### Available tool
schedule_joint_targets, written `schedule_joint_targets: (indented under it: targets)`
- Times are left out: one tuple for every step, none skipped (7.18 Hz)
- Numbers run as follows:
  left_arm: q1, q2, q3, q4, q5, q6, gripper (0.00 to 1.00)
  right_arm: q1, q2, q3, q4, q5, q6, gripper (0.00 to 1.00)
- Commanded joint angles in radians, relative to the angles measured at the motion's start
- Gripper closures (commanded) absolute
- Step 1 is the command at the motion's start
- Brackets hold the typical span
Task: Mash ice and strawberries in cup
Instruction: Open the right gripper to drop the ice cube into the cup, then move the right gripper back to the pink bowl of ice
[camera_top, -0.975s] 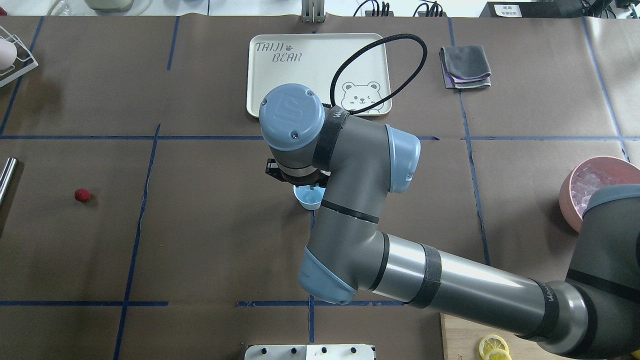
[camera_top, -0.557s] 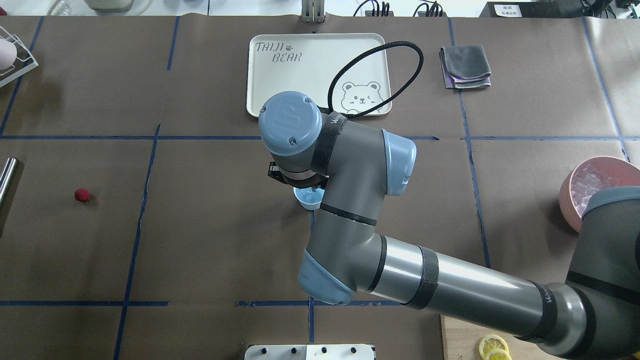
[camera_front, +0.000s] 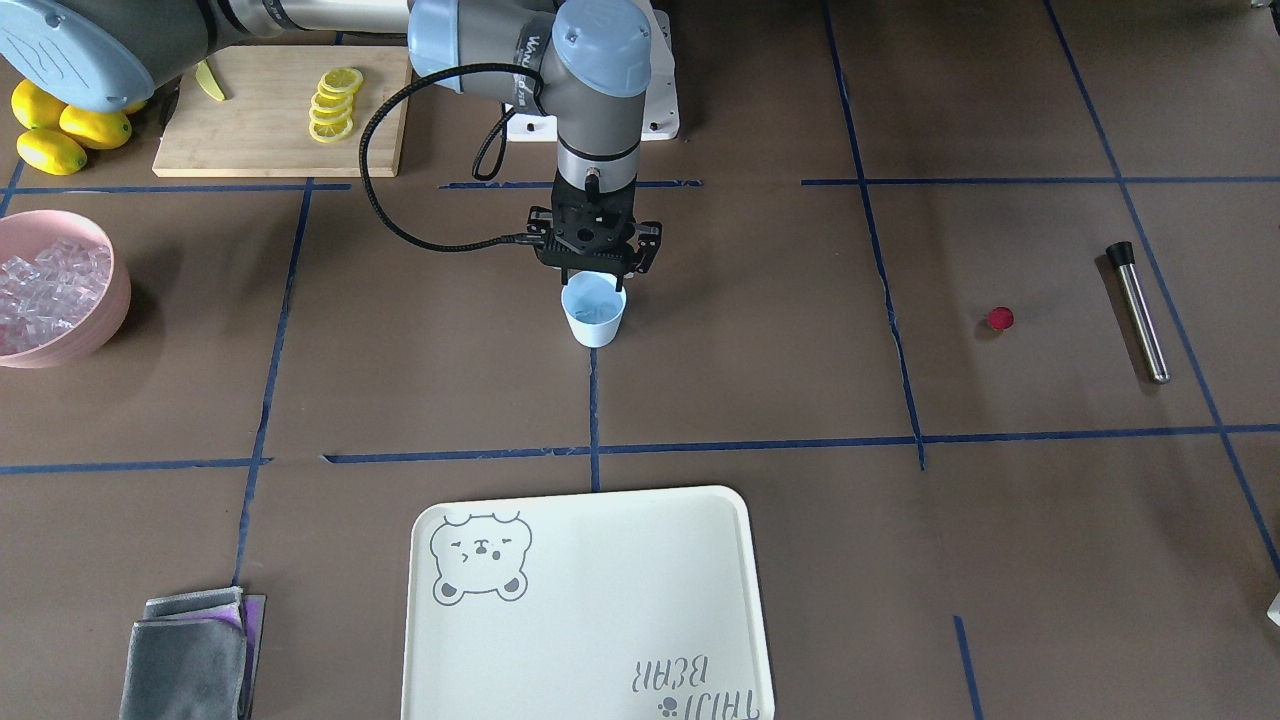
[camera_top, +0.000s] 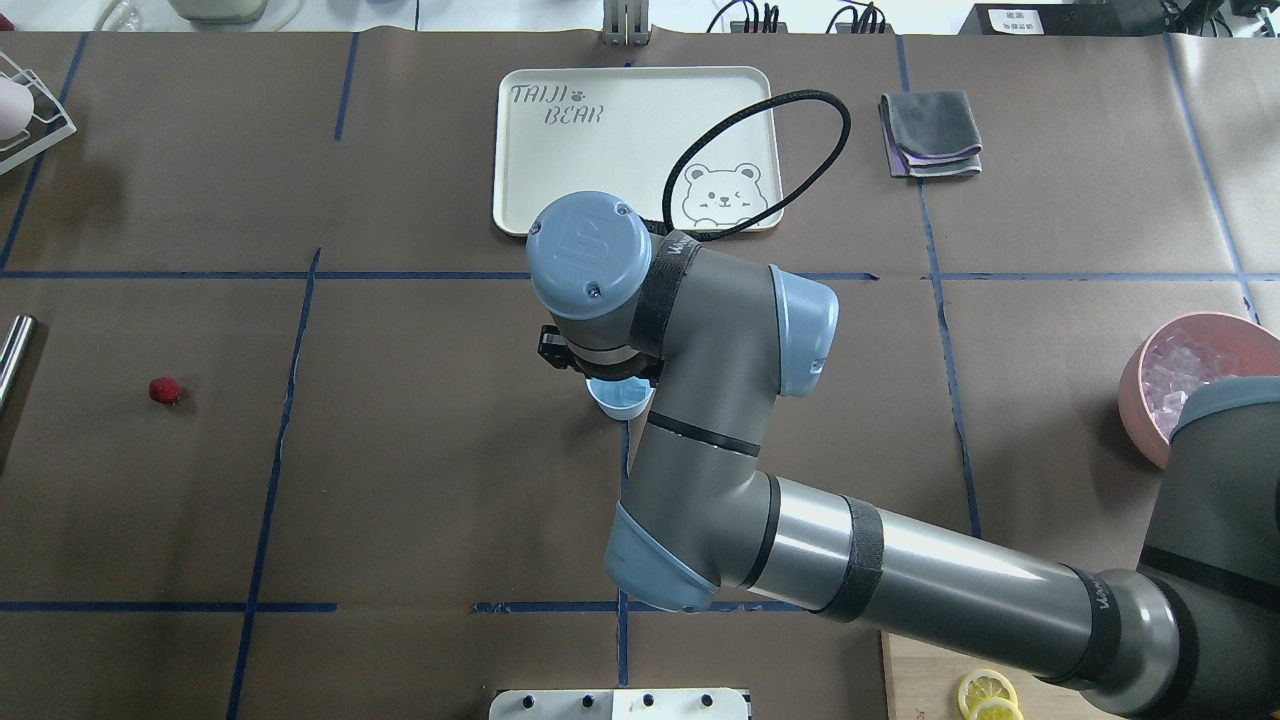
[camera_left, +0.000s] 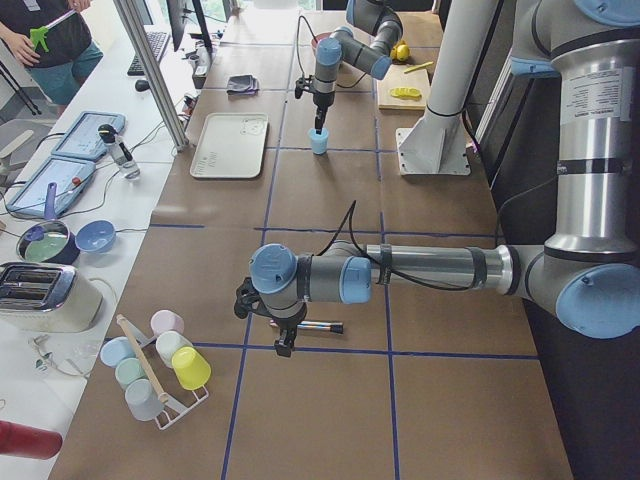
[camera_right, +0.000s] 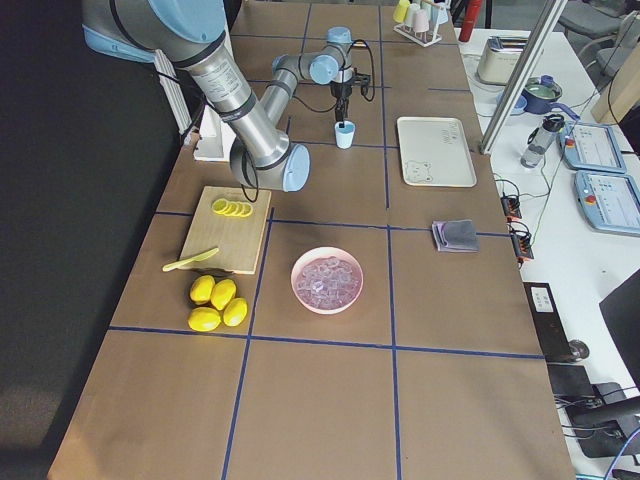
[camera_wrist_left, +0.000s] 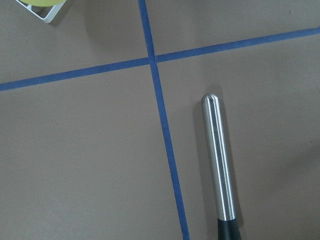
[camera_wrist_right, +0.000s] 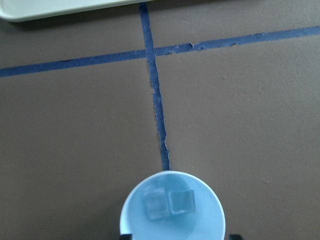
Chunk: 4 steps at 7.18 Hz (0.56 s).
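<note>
Lower than before, right gripper (camera_front: 596, 279) hangs just above cup (camera_front: 596, 326).

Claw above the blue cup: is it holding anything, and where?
Nothing. The right gripper hangs open above the cup; two ice cubes lie inside.

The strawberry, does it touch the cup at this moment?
Apart. The front-facing view shows the strawberry lying alone on the brown paper, far from the cup, with a blue tape line between them.
</note>
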Motion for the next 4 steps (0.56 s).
schedule_joint_targets:
  targets:
    - [0.0,0.0,0.0,0.001,0.0,0.0,0.0,0.024,-0.003,0.025,0.0,0.012,-0.046,0.01]
    - [0.0,0.0,0.003,0.001,0.0,0.0,0.0,0.085,-0.056,0.092,-0.003,0.061,-0.128,0.01]
    - [0.0,0.0,0.003,0.001,0.0,0.0,0.0,0.16,-0.18,0.21,-0.003,0.134,-0.245,0.01]
    - [0.0,0.0,0.003,0.001,0.0,0.0,0.0,0.242,-0.306,0.32,-0.003,0.191,-0.393,0.01]
